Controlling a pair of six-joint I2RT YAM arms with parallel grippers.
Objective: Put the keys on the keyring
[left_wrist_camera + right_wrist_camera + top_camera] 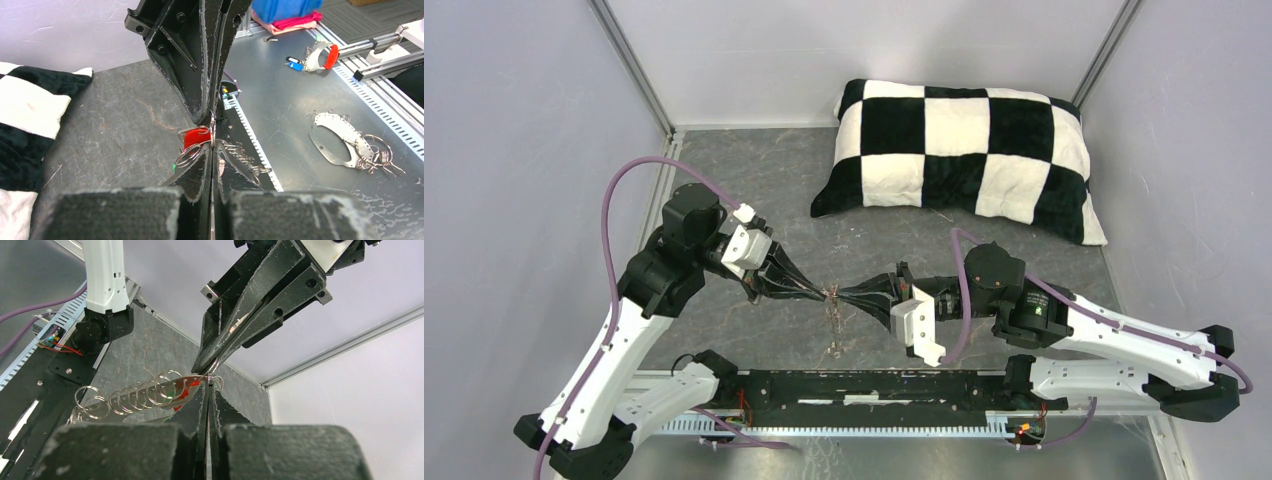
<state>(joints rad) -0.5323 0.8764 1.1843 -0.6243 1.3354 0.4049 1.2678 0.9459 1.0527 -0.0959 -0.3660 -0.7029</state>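
Observation:
My two grippers meet tip to tip above the middle of the grey mat. The left gripper [822, 293] [211, 150] and the right gripper [844, 297] [207, 387] are both shut on the keyring, a thin flat metal loop seen edge-on [150, 402]. It carries a row of small split rings [245, 157] and hangs below the tips [834, 325]. The red key head [196, 137] sits just left of the fingertips, with a small wire ring [188, 157] by it. Only a speck of the green key [174, 166] shows. I cannot tell which ring each jaw pinches.
A black and white checkered pillow [959, 155] lies at the back right of the mat. A black rail [864, 385] runs along the near edge between the arm bases. A second metal loop with rings [345, 142] and coloured tags [315, 56] lie on the metal bench outside.

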